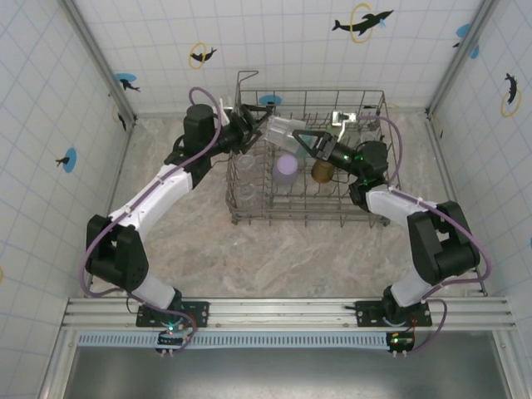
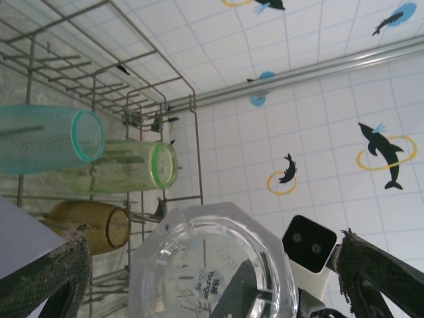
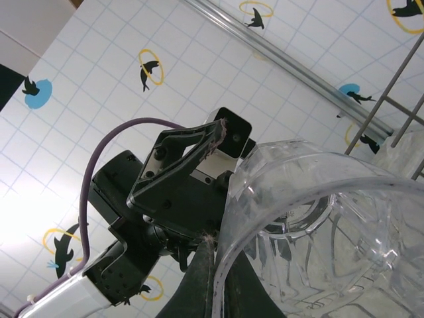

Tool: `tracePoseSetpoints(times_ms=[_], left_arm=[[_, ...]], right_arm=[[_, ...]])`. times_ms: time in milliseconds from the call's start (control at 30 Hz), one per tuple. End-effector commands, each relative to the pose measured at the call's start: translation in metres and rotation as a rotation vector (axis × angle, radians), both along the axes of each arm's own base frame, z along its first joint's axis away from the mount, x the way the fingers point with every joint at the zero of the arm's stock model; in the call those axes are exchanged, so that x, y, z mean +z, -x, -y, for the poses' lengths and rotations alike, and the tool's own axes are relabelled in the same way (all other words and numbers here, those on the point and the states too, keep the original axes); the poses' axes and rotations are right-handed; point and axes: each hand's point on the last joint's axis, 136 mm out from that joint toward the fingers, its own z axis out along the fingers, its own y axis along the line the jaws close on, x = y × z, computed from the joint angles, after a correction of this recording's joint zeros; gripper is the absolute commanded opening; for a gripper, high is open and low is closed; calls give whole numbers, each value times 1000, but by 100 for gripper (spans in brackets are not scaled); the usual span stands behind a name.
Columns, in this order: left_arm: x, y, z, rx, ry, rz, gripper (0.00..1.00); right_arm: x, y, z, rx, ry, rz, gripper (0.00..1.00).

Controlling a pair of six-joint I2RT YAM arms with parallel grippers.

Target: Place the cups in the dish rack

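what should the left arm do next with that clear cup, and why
Probably close the left gripper on the clear cup. Its open jaws stand either side of the cup's base, while the right gripper pinches the rim, so this looks like a handover above the rack.

Your arms (image 1: 158,195) have white links, black joints and a purple cable (image 3: 142,120) each; left hand (image 1: 258,131) and right hand (image 1: 294,138) are black.

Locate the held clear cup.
Top view: clear cup above the dish rack's far-left part, between the left gripper and the right gripper pinching its rim.
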Motion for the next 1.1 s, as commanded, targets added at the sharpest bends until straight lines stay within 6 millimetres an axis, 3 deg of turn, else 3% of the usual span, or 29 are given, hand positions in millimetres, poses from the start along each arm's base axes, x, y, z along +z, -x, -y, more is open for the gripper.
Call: tracePoseSetpoints(times_ms=[0,367,767,967,1067], left_arm=[[25,1,12,-25,49,52,98],[24,4,15,-34,66,51,97],[22,9,15,-43,81,45,83],[25,13,15,-56,94,44,59],[24,14,13,-49,94,50,33]], right_arm=[[23,13,-3,28,-53,101,0],[27,14,-13,53,-63,113,0],[40,10,-13,45,-93,142,0],[38,5,-12,21,-95,133,0],[38,4,-13,18,-98,131,0]])
